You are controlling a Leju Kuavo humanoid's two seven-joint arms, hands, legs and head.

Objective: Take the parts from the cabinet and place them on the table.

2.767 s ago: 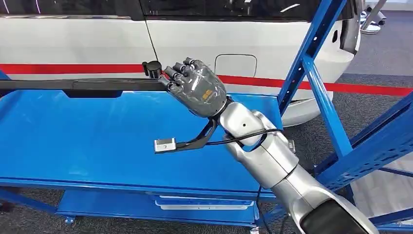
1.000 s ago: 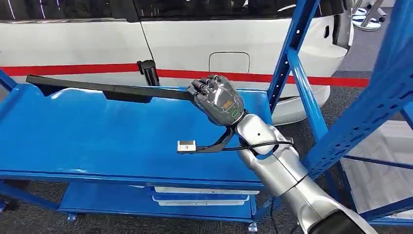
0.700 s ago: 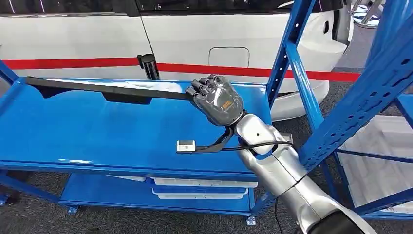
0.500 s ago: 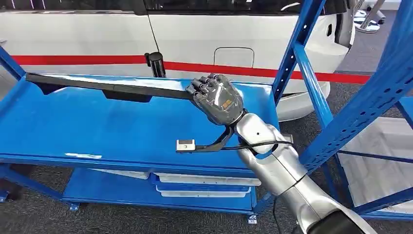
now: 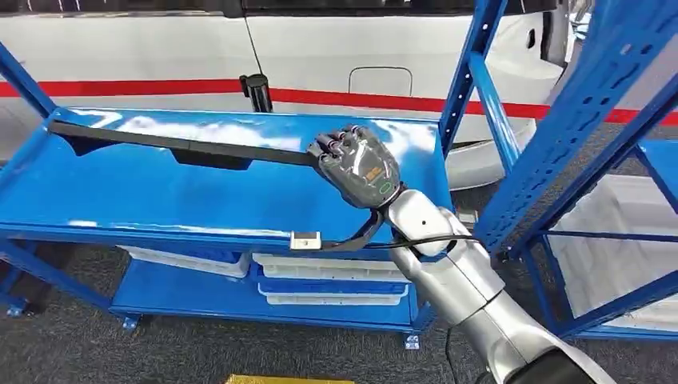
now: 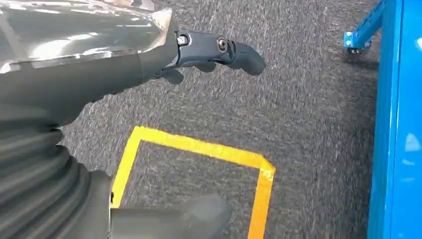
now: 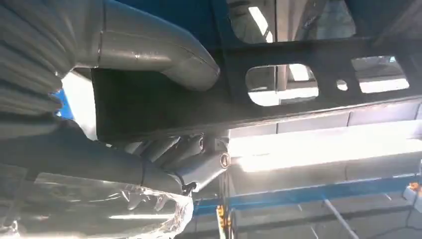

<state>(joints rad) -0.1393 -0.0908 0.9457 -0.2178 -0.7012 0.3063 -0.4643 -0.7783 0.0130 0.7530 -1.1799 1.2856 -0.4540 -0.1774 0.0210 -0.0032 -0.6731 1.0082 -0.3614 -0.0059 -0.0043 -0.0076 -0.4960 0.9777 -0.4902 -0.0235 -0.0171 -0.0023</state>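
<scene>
A long black part [image 5: 184, 144] stretches over the blue table top [image 5: 104, 200], from its left end near the table's left post to my right hand [image 5: 356, 164]. That hand grips the part's right end, held a little above the surface. In the right wrist view the thumb and fingers [image 7: 199, 164] close around the black part [image 7: 278, 104], which has cut-out openings. My left hand [image 6: 149, 59] hangs over grey carpet beside a blue frame, fingers apart and holding nothing.
Blue rack posts [image 5: 552, 152] rise at the right. A white car stands behind a red barrier belt, beyond the table. White trays [image 5: 332, 276] lie on the lower shelf. Yellow floor tape [image 6: 199, 149] marks the carpet below my left hand.
The whole view has shifted as the camera moved: the table now sits higher in view. My right hand keeps its grip on the black part.
</scene>
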